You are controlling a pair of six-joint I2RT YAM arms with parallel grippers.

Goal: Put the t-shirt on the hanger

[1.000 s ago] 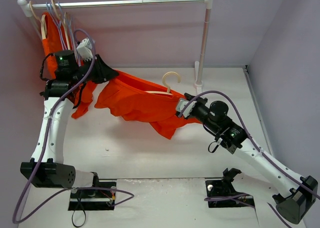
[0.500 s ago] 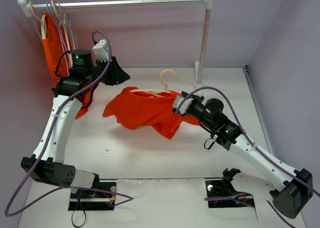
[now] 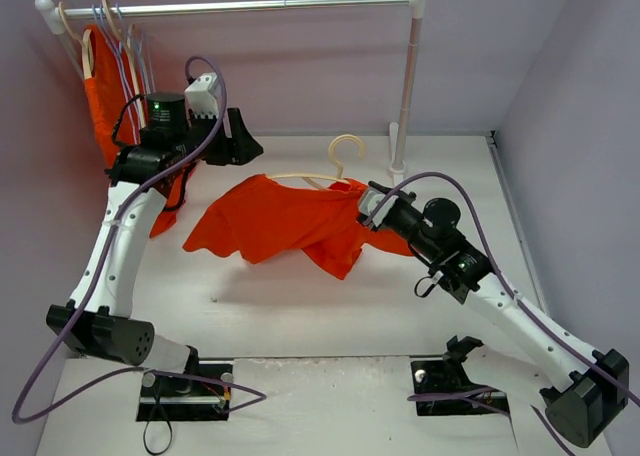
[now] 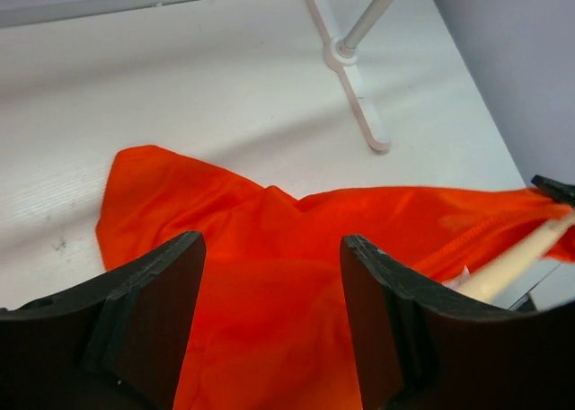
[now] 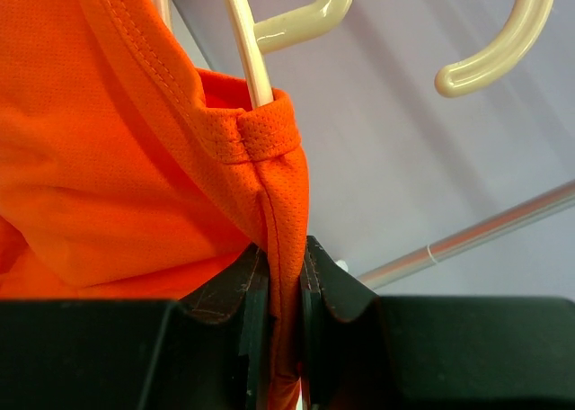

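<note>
"Right wrist view has my right fingers [image 5: 247,298] pressed together on the t-shirt [image 5: 135,158] at its shoulder seam, just beside the hanger [image 5: 244,50] arm that runs into the neck hole. Do I let go?"

"Not yet, I'd say. From above, the shirt hangs off the hanger, mostly lifted from the table [image 3: 300,316], but the side toward your left arm sags low and looks only half seated."

"My left fingers [image 4: 153,311] are wide apart with nothing in them, hovering over that sagging cloth."

"Then I'd bring them down onto the loose shoulder, pinch one layer only, and draw it outward along the hanger arm. Hold firm on the right so the hanger doesn't tip or slip from the collar."
</note>
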